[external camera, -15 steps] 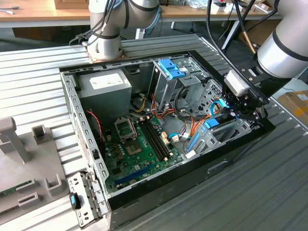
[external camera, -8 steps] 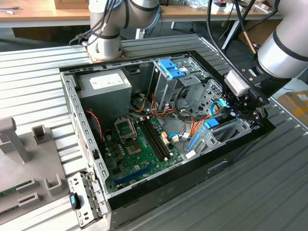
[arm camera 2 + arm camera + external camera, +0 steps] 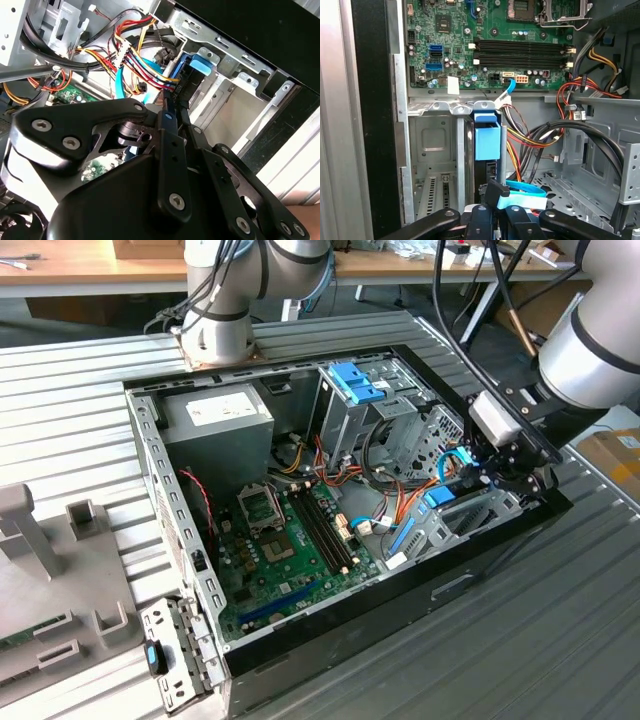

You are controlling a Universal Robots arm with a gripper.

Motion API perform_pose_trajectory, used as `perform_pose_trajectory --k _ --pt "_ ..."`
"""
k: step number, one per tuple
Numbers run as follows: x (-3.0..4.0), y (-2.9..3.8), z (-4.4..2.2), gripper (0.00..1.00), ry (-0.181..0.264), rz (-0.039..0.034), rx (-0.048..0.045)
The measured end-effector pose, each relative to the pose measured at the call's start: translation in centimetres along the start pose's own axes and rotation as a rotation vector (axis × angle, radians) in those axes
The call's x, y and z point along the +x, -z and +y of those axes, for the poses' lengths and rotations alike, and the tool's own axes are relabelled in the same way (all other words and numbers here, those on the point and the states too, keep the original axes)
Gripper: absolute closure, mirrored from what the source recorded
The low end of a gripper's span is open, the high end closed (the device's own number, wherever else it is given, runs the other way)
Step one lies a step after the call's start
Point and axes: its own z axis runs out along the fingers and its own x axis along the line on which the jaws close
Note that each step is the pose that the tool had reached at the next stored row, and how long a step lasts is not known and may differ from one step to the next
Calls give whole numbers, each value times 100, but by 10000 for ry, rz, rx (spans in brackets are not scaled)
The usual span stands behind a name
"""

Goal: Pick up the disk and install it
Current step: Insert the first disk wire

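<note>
The disk (image 3: 486, 140) stands on edge in the metal bay (image 3: 432, 150) at the front corner of the open computer case (image 3: 330, 625). I see its blue carrier frame end-on, with a dark body behind it. In the exterior view the disk (image 3: 440, 497) sits low in the bay at the case's right, under my gripper (image 3: 492, 478). In both wrist views my gripper (image 3: 496, 199) has its fingers drawn close together on the near edge of the disk (image 3: 186, 75). The black fingers (image 3: 167, 125) run straight up to the blue frame, and my gripper (image 3: 173, 107) looks shut on it.
Bundled red, yellow and black wires (image 3: 540, 135) and a blue flat cable (image 3: 525, 187) crowd the bay's side. The motherboard (image 3: 290, 540), the power supply (image 3: 220, 425) and a drive cage with a blue carrier on top (image 3: 355, 385) fill the case. Grey fixtures (image 3: 60, 570) stand at the exterior view's left.
</note>
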Motion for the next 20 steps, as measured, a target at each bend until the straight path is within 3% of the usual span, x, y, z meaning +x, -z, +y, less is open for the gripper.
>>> perform_pose_trajectory --k 4,13,20 --pt "-8 51 -6 84 -1 -6 -1" --pt "-17 86 1 84 -2 12 2" --pt "-52 82 9 84 -186 196 38"
